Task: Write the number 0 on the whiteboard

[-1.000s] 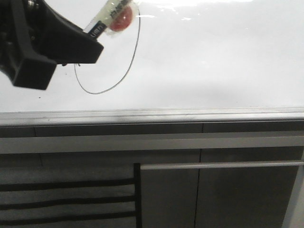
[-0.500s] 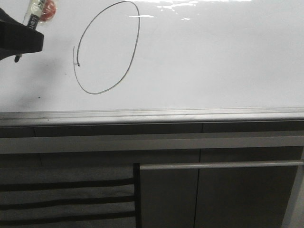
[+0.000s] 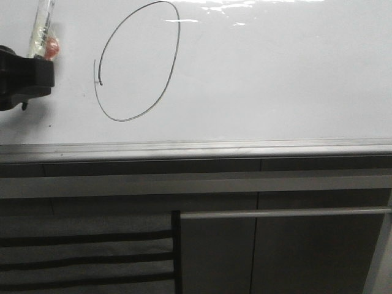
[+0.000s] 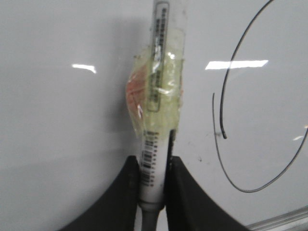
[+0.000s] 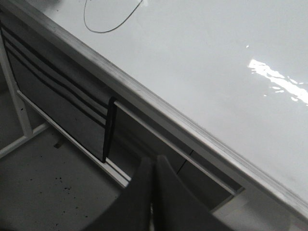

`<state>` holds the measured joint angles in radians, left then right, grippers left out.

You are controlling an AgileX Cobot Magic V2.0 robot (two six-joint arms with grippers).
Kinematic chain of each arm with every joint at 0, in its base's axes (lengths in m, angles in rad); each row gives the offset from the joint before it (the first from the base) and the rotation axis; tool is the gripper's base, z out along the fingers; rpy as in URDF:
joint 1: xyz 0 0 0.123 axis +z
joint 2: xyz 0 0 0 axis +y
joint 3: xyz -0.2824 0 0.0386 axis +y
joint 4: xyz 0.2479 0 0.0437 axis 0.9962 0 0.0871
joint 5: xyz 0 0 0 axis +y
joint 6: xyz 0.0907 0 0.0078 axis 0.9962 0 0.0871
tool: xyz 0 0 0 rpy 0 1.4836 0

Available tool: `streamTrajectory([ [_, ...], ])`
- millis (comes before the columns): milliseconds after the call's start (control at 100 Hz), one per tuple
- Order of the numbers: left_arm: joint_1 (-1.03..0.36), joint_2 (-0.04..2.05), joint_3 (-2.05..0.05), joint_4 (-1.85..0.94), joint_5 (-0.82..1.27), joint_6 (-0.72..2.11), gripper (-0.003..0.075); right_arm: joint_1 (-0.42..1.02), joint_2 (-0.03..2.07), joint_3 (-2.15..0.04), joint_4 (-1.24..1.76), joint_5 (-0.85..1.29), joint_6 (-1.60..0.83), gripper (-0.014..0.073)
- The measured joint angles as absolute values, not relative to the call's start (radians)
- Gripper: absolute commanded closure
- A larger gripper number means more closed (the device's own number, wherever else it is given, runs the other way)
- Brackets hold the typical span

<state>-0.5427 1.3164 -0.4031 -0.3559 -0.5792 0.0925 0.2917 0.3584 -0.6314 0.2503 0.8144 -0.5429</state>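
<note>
The number 0 (image 3: 125, 120) is a thin dark tilted oval on the upper left of the whiteboard (image 3: 275, 79), with a short overlapping stroke on its left side. My left gripper (image 3: 38, 64) sits at the far left edge, well left of the oval, and is shut on a white marker (image 3: 44, 30). The left wrist view shows the marker (image 4: 156, 120) wrapped in yellowish tape with an orange patch, pinched between the jaws of the left gripper (image 4: 152, 168), and the number 0 (image 4: 250, 191) beside it. My right gripper (image 5: 154, 161) is shut and holds nothing, below the board's edge.
A grey metal rail (image 3: 196, 149) runs along the whiteboard's near edge. Below it are dark grey cabinet panels (image 3: 306, 257) and a horizontal bar (image 3: 282, 212). The right wrist view shows speckled floor (image 5: 48, 192) and a white frame leg (image 5: 14, 106).
My left gripper has carried the marker leftward off the oval to the frame's left edge. The oval's top left, covered a second ago, now shows in full. The marker stands more upright.
</note>
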Motion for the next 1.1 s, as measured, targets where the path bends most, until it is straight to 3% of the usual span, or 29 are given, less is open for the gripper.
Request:
streamTrajectory([
  [800, -0.545, 1.411, -0.440, -0.376, -0.637, 0.011, 0.0731, 0.292, 0.358, -0.618, 0.250, 0.778, -0.543, 0.0661],
  [920, -0.545, 1.413, -0.442, -0.385, -0.680, 0.011, 0.0626, 0.292, 0.358, -0.618, 0.250, 0.778, -0.543, 0.0661],
  [1100, -0.545, 1.413, -0.443, -0.393, -0.707, 0.011, 0.0374, 0.292, 0.358, -0.611, 0.250, 0.778, -0.543, 0.0661],
])
